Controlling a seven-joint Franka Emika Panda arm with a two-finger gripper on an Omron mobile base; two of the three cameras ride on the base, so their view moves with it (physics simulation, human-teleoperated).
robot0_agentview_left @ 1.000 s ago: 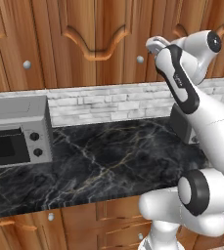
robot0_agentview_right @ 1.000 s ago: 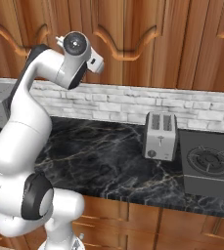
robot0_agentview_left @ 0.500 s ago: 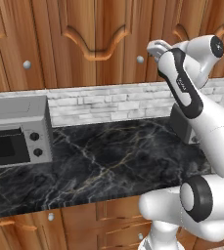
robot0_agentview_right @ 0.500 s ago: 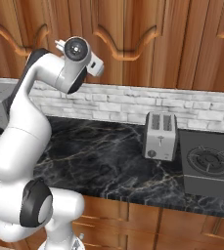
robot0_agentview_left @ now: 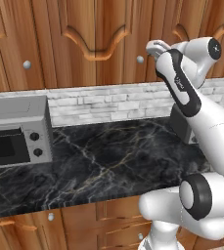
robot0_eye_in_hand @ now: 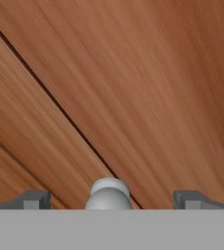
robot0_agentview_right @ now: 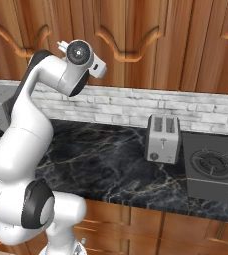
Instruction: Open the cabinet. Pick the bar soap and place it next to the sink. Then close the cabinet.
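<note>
The cabinet (robot0_agentview_left: 84, 44) fills the wall above the counter, its arched wooden doors shut. My gripper (robot0_agentview_left: 151, 48) is raised against the door, close to a small round silver knob (robot0_agentview_left: 140, 59). In the hand view that knob (robot0_eye_in_hand: 108, 193) sits between my two dark fingertips (robot0_eye_in_hand: 33, 199), and the gripper (robot0_eye_in_hand: 112, 200) is open around it without pinching it. A door seam runs diagonally through the wood (robot0_eye_in_hand: 133, 88). The bar soap is hidden behind the shut doors. The sink is out of view.
A grey toaster oven (robot0_agentview_left: 15, 129) stands at the counter's left end. A grey toaster (robot0_agentview_right: 163, 138) and a black cooktop (robot0_agentview_right: 212, 167) are on the right. Black veined marble (robot0_agentview_left: 108, 161) lies between them, with wooden drawers (robot0_agentview_right: 135, 224) below.
The hand has edged slightly left and closer to the cabinet door, towards the knob. The doors have not moved.
</note>
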